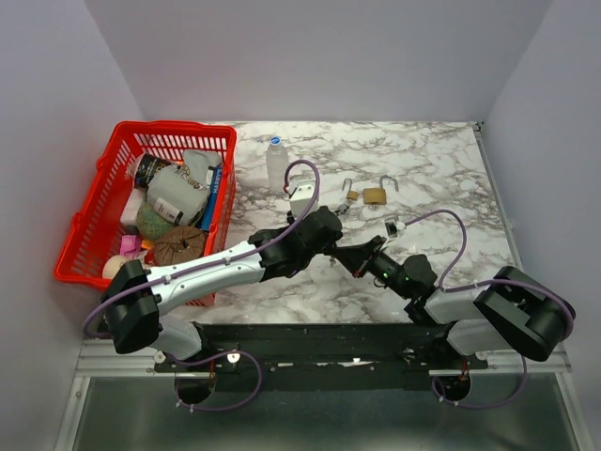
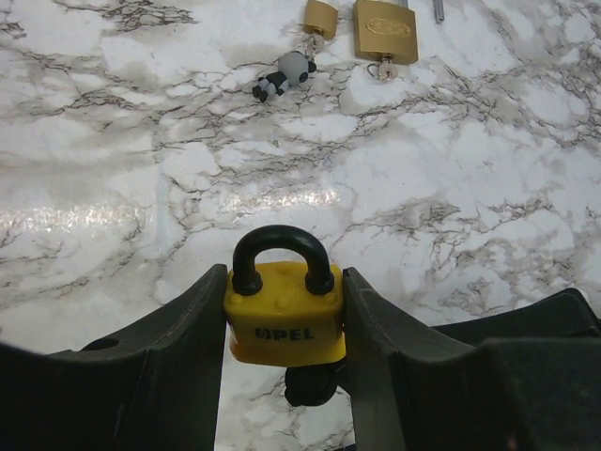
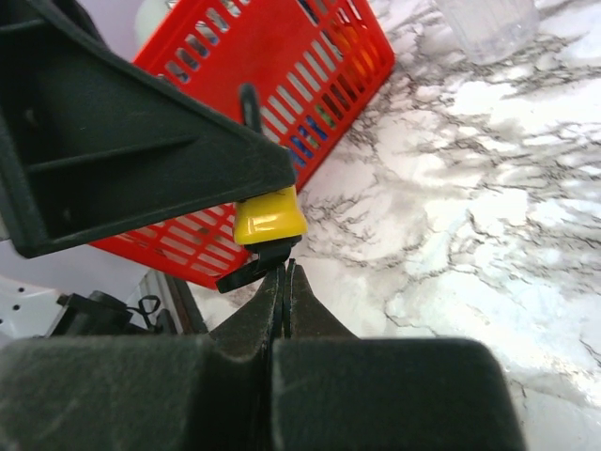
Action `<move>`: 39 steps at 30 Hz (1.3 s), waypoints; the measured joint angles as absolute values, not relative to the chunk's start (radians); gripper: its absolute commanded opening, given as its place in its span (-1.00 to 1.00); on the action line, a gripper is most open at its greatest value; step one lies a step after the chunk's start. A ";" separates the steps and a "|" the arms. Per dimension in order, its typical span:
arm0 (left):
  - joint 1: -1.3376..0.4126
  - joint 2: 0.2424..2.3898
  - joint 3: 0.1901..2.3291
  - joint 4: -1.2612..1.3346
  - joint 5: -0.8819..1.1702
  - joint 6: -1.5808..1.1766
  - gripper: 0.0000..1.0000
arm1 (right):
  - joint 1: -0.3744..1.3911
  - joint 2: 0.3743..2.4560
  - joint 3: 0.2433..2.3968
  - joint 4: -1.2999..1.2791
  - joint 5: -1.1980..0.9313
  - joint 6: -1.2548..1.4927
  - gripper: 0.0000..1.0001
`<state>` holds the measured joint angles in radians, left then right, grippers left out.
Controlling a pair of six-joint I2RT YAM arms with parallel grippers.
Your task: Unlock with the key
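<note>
white-walled bay, marble worktop, a red basket at its left edge. the left arm stretches over the middle, left jaws clamped on the sides of the yellow padlock, held well above the worktop. the right arm angles in from the near right corner, right jaws pinched shut on the black key under the lock body. the key looks seated — yet the shackle sits closed, so the turn seems left to do.
</note>
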<state>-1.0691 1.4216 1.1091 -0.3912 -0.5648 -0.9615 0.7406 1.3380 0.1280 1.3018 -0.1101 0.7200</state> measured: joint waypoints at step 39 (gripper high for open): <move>-0.831 1.547 1.195 -0.320 -0.249 -0.881 -1.00 | 0.829 0.830 0.210 0.822 -0.006 0.545 -0.99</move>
<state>-0.8307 1.5467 1.1946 -0.3202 -0.2493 -0.8810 0.8288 0.8299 0.2104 0.8215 -0.0055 0.5453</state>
